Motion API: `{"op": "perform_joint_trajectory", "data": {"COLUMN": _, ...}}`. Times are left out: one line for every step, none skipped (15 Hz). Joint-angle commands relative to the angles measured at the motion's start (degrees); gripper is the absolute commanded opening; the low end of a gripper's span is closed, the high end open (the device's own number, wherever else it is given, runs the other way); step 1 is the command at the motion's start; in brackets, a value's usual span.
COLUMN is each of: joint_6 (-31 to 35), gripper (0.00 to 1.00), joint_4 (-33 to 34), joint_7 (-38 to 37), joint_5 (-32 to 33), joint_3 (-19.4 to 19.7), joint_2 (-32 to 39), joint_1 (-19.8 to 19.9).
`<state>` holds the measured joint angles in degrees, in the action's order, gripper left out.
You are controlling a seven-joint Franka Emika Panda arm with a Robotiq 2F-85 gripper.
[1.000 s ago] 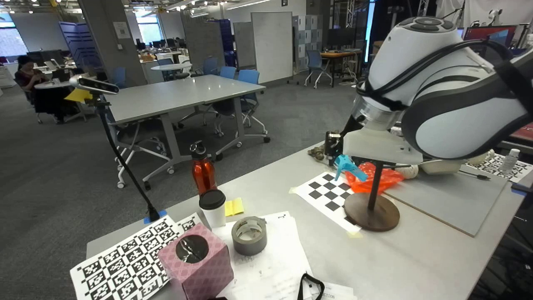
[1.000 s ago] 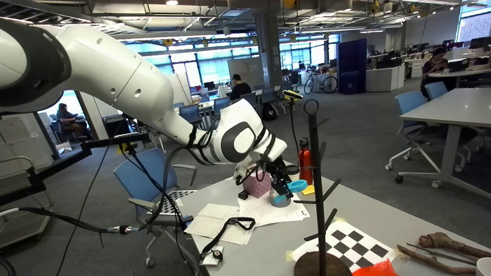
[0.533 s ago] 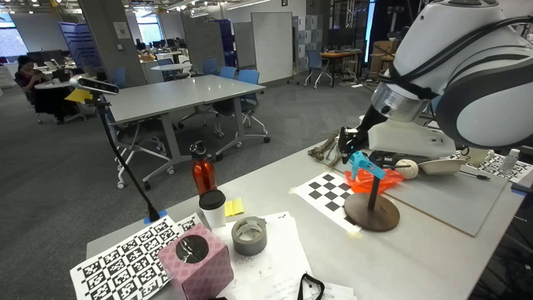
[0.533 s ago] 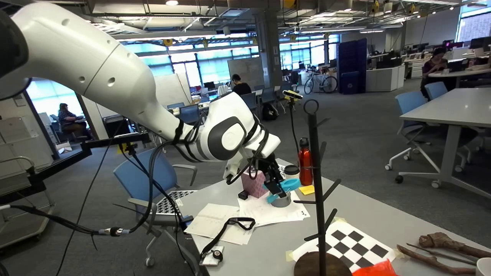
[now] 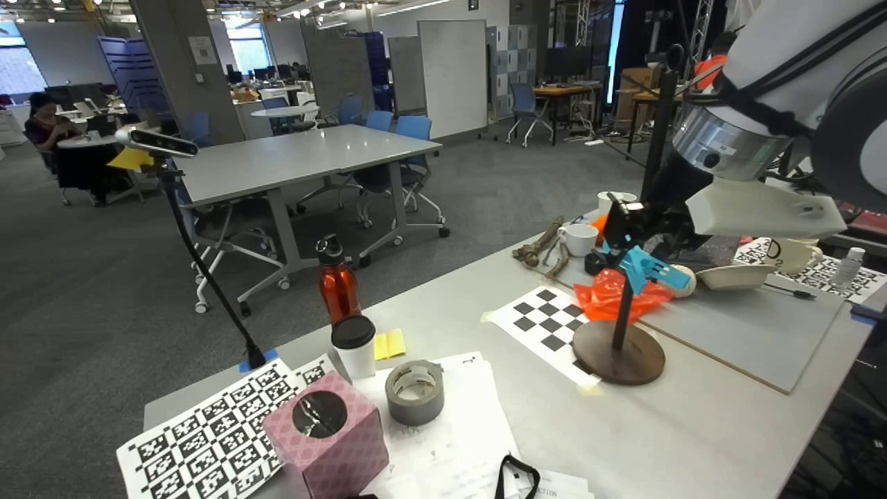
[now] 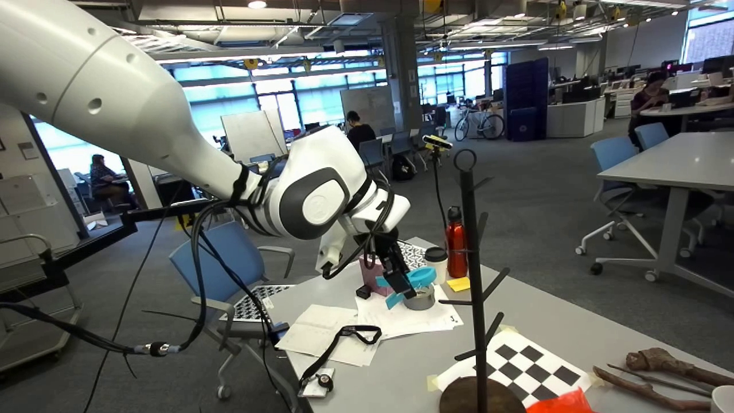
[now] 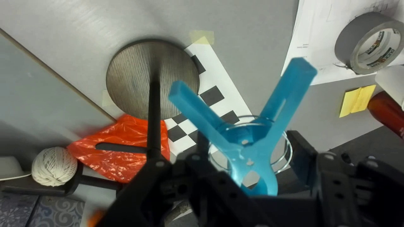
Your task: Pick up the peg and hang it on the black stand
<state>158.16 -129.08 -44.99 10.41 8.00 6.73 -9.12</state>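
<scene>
The gripper (image 7: 249,146) has the blue peg (image 7: 258,153) pinched in its jaws above the table (image 5: 651,430); in the wrist view the table's edge slants past the gripper. A visible gap parts the peg from the upright black stand (image 6: 475,287). Near the stand's round base (image 7: 132,82) lies the grey board's (image 7: 34,82) edge; toward the papers (image 7: 318,25), bare table opens.

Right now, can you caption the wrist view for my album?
Blue peg in the gripper, not yet hung on the black stand.
</scene>
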Motion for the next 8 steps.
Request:
{"op": "perform_joint_trajectory", "data": {"joint_6": -0.16, "gripper": 0.62, "joint_4": -0.35, "joint_7": 0.26, "joint_5": 0.21, "joint_3": -1.84, "joint_2": -0.48, "joint_1": 1.98}}
{"op": "perform_joint_trajectory", "data": {"joint_6": -0.23, "gripper": 0.62, "joint_4": -0.52, "joint_7": 0.34, "joint_5": 0.20, "joint_3": -1.94, "joint_2": -0.69, "joint_1": 2.03}}
{"op": "perform_joint_trajectory", "data": {"joint_6": -0.28, "gripper": 0.62, "joint_4": -0.55, "joint_7": 0.34, "joint_5": 0.20, "joint_3": -2.02, "joint_2": -0.73, "joint_1": 2.03}}
{"op": "perform_joint_trajectory", "data": {"joint_6": -0.29, "gripper": 0.62, "joint_4": -0.57, "joint_7": 0.34, "joint_5": 0.19, "joint_3": -2.07, "joint_2": -0.73, "joint_1": 2.02}}
{"op": "perform_joint_trajectory", "data": {"joint_6": -0.30, "gripper": 0.62, "joint_4": -0.58, "joint_7": 0.34, "joint_5": 0.19, "joint_3": -2.10, "joint_2": -0.73, "joint_1": 2.01}}
{"op": "perform_joint_trajectory", "data": {"joint_6": -0.30, "gripper": 0.37, "joint_4": -0.59, "joint_7": 0.34, "joint_5": 0.19, "joint_3": -2.12, "joint_2": -0.73, "joint_1": 2.01}}
{"op": "perform_joint_trajectory", "data": {"joint_6": 0.16, "gripper": 0.37, "joint_4": -0.73, "joint_7": -0.07, "joint_5": 0.86, "joint_3": -1.98, "joint_2": -0.56, "joint_1": 2.04}}
{"op": "perform_joint_trajectory", "data": {"joint_6": 0.46, "gripper": 0.37, "joint_4": -0.95, "joint_7": -0.63, "joint_5": 1.92, "joint_3": -1.75, "joint_2": -0.39, "joint_1": 2.09}}
